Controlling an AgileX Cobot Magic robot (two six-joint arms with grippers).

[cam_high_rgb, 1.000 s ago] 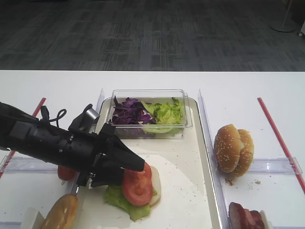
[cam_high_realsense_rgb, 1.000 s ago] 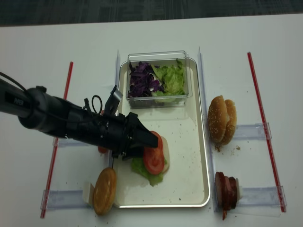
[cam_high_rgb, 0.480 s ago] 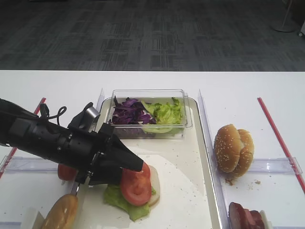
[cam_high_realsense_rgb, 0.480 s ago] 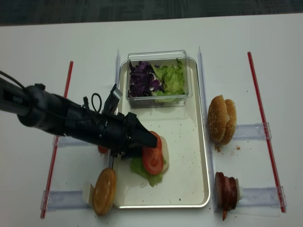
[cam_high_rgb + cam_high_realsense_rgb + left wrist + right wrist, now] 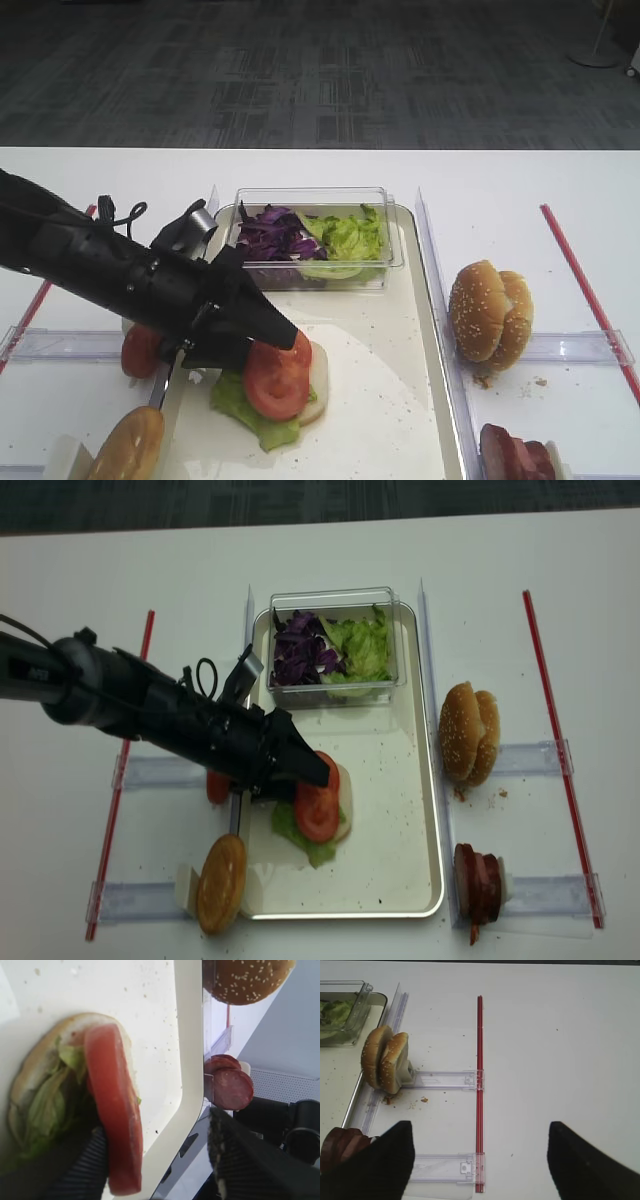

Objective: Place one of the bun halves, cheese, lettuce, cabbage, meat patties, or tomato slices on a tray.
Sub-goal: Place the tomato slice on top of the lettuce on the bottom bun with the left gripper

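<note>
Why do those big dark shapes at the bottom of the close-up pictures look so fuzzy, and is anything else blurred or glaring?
In the right wrist view the gripper fingers sit too near the lens, so they blur; the bun halves stay sharp. In the left wrist view the fingers blur likewise, and the tomato slice is soft-edged. The high views are evenly lit, with no strong glare on the tray.

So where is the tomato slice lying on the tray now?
In the high view the tomato slice sits left of centre on the tray, atop the lettuce, beside the left pincer.

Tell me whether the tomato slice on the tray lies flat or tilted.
Tilted. The tomato slice stands nearly on edge against the lettuce and bun half, beside the left gripper, on the tray.
</note>
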